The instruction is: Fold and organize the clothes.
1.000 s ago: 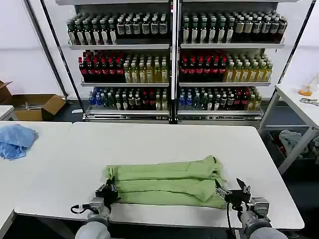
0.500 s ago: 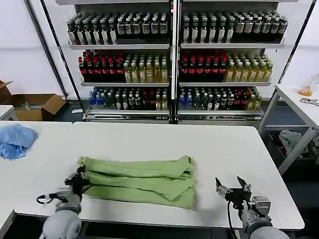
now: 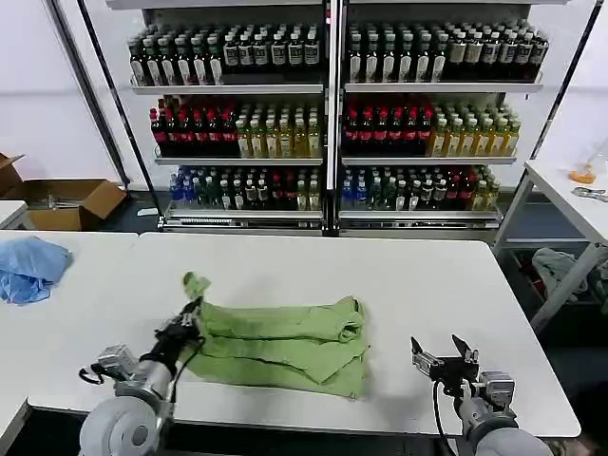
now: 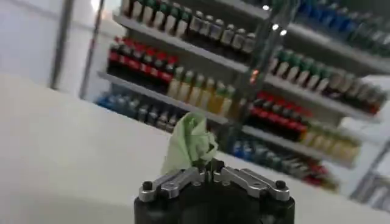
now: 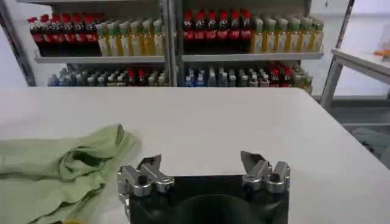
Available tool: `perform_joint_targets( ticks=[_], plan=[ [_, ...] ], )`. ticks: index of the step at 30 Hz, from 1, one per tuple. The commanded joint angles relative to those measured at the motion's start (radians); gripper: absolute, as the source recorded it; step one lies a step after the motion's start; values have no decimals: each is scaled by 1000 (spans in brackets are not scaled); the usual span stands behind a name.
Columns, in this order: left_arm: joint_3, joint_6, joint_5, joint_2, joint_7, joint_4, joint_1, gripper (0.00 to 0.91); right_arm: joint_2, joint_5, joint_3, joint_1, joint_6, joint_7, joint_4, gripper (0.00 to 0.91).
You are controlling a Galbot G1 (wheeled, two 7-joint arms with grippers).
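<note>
Polo shirt [image 3: 285,347] fabric, light green, is pinched between the closed fingers of the left gripper [image 3: 190,318] and lifted at its left end, a small tuft standing above the jaws. The rest lies folded in long pleats near the front of the white table [image 3: 399,275]. Just beside its right end, the right gripper [image 3: 444,359] is held open and empty above the table's front edge.
</note>
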Motion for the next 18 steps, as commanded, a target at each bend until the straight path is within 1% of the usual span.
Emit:
perform_joint_targets(
  ticks=[1, 10, 17, 18],
  plan=[
    [214, -1, -260, -114, 20, 1, -70, 20, -8, 6, 4, 14, 0, 0, -11, 907],
    [342, -8, -187, -200, 0, 150, -154, 20, -13, 15, 12, 20, 1, -2, -21, 907],
    [394, -10, -130, -228, -4, 227, -193, 30, -16, 20, 12, 27, 2, -2, -29, 907],
    [399, -9, -123, -230, -4, 237, -196, 151, -16, 20, 12, 29, 2, -2, -29, 907]
  ],
)
